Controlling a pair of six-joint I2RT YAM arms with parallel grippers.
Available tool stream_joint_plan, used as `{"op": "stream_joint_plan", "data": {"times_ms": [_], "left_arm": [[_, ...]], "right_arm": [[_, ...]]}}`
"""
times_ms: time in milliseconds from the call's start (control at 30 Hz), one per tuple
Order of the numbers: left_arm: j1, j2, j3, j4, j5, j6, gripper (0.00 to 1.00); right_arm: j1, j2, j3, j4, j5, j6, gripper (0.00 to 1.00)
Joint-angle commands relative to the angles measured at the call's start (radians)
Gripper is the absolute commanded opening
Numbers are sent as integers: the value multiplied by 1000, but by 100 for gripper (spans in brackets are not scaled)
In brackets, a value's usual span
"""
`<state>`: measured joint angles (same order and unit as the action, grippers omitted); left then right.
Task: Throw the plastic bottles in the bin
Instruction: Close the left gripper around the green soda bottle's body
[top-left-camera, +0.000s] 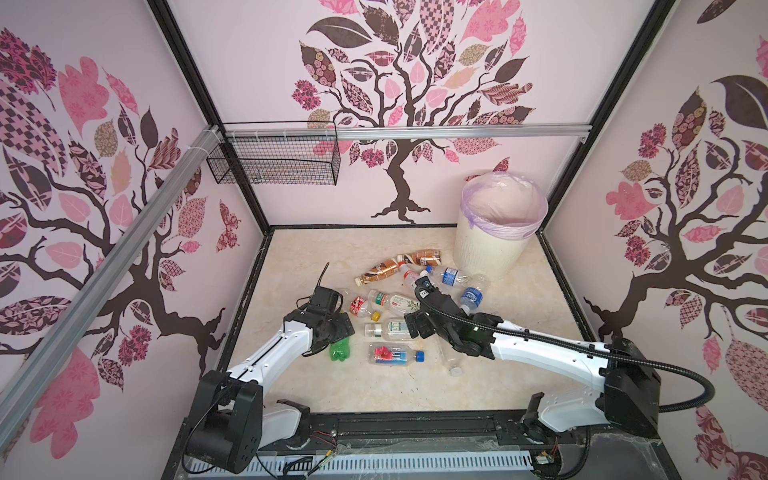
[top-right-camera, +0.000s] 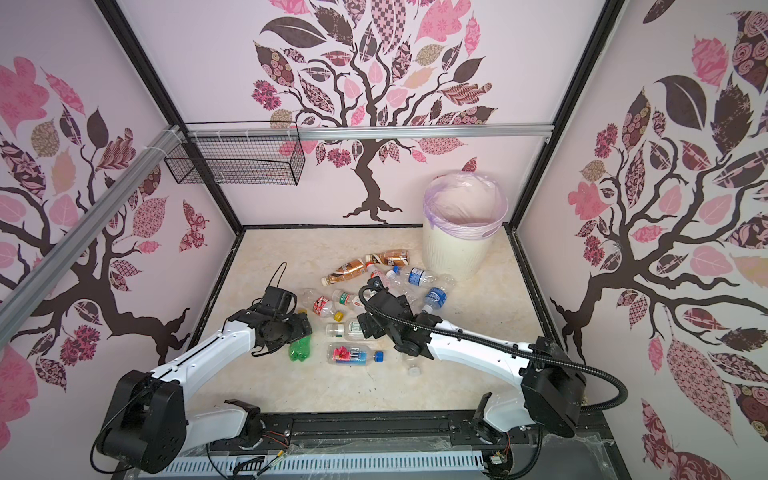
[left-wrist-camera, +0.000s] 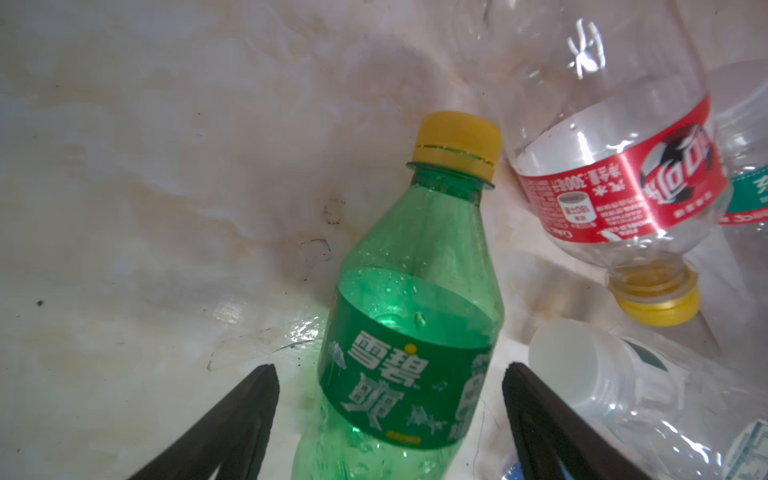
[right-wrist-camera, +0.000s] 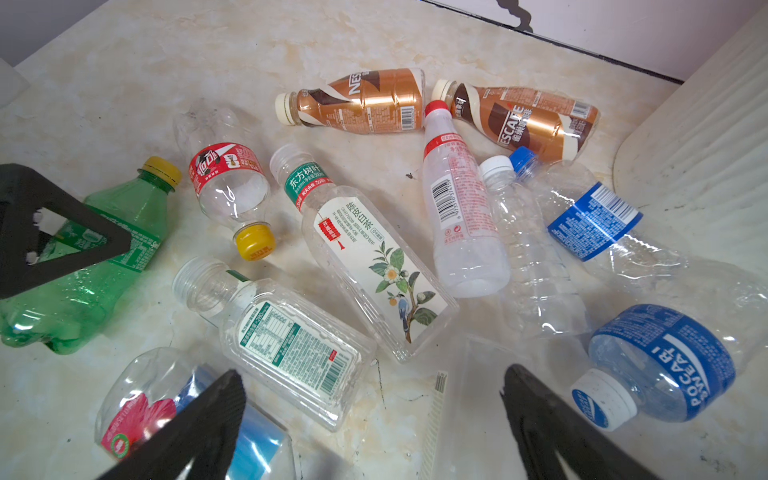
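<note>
- Left gripper (left-wrist-camera: 390, 370) straddles the green bottle (left-wrist-camera: 415, 316) in the left wrist view. Its black fingers (left-wrist-camera: 249, 415) stand wide, a gap showing on each side of the label, and nothing is clamped. A red-labelled bottle (left-wrist-camera: 623, 187) lies just beside the green one, and a white-capped bottle (left-wrist-camera: 582, 365) crowds one finger.
- Right gripper (right-wrist-camera: 374, 372), in the right wrist view, hangs wide and empty over the plastic bottles (right-wrist-camera: 374, 257). A blue-labelled bottle (right-wrist-camera: 665, 365) lies near one finger. The ribbed wall of the bin (right-wrist-camera: 706, 124) fills one edge of the frame.
- Seen in both top views, the bottles lie scattered mid-tabletop (top-left-camera: 332, 395), every one on its side. The green one (top-left-camera: 340, 351) lies nearest the left arm. The bin (top-left-camera: 490, 249) stands upright in the far right corner, lilac liner folded over its rim, well apart from the green bottle. No bottle is visible inside it.
- Risks from here, as a judgement:
  - A smooth, round, empty bottle may squirt from the jaws or roll if pinched off-centre.
  - The finger beside the white-capped bottle may catch it and drag it along.
  - The route to the bin crosses the right arm's side, so the two arms may collide.
  - A release short of the rim would bounce the bottle back onto the table, or could tip the light bin.
</note>
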<state>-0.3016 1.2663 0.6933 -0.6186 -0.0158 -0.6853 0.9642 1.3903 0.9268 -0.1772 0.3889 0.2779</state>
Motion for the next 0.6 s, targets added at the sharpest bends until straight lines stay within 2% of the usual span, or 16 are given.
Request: {"op": "stream_joint_plan", "data": {"times_ms": [0, 167, 467, 567], "left_arm": [[-8, 13, -15, 37, -24, -3, 85], [-13, 26, -23, 45, -24, 0, 77], [-28, 44, -32, 71, -23, 2, 55], [-30, 44, -31, 78, -19, 3, 51]], "right_arm": [[7, -13, -2, 5, 4, 23, 100], [7, -28, -17, 14, 16, 30, 99], [7, -47, -23, 2, 56, 51, 99], [7, -73, -28, 7, 87, 71, 99]]}}
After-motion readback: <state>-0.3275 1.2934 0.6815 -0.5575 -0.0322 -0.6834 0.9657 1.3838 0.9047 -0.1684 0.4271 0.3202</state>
